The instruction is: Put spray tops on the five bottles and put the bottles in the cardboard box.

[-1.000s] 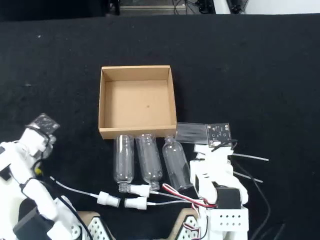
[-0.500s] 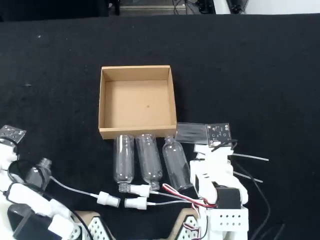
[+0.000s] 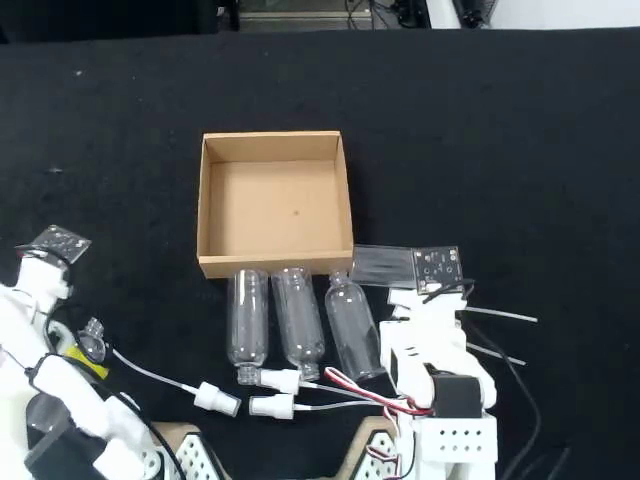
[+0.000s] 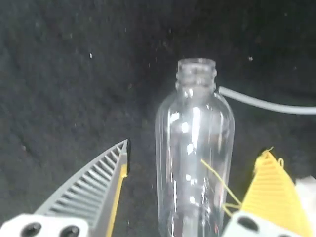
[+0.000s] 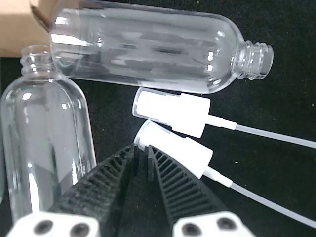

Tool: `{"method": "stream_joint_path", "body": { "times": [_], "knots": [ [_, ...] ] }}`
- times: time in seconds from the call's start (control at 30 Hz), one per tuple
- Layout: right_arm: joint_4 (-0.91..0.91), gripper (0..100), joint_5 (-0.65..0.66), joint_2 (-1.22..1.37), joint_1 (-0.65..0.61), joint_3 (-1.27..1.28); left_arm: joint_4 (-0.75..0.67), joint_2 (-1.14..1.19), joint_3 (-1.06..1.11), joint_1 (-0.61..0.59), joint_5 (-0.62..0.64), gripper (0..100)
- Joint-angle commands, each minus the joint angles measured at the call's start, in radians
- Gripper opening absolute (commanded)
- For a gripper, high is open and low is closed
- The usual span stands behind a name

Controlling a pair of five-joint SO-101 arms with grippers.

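Note:
A clear capless bottle [image 4: 193,148] lies between the spread fingers of my left gripper [image 4: 196,148], with a gap on each side; its neck [image 3: 93,330] shows at the table's front left beside the left arm [image 3: 35,300]. Three more clear bottles [image 3: 247,318] [image 3: 298,318] [image 3: 352,325] lie side by side just in front of the empty cardboard box [image 3: 275,262]. Three white spray tops with long tubes [image 3: 217,398] [image 3: 275,405] [image 3: 281,379] lie by their necks. My right gripper [image 5: 142,154] is shut and empty, its tips just short of a spray top [image 5: 175,150]; another top [image 5: 173,112] lies beyond.
The right arm [image 3: 432,345] stands at the front, right of the bottle row, with thin tubes [image 3: 500,315] lying to its right. The black cloth is bare behind and on both sides of the box.
The left arm swung out toward the left edge and came partly back. A bottle now shows at its gripper. The right arm, box and bottle row have not moved.

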Motion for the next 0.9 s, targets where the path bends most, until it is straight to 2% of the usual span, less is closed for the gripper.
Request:
{"method": "stream_joint_path", "body": {
  "times": [0.0, 0.1, 0.5, 0.7, 0.87],
  "knots": [
    [0.014, 1.1, 0.005, -0.094, -0.008, -0.004, -0.216, -0.002, 0.107, 0.031, 0.012, 36],
    [0.014, 1.1, 0.005, -0.094, -0.008, -0.004, -0.345, -0.009, 0.171, 0.015, 0.012, 36],
    [0.014, 1.1, 0.005, -0.094, -0.008, -0.004, -0.356, -0.002, 0.082, -0.116, 0.023, 36],
    [0.014, 1.1, 0.005, -0.094, -0.008, -0.004, -0.339, -0.002, 0.065, -0.108, 0.169, 36],
    [0.014, 1.1, 0.005, -0.094, -0.008, -0.004, -0.173, 0.0, -0.027, -0.07, 0.189, 36]
  ]
}}
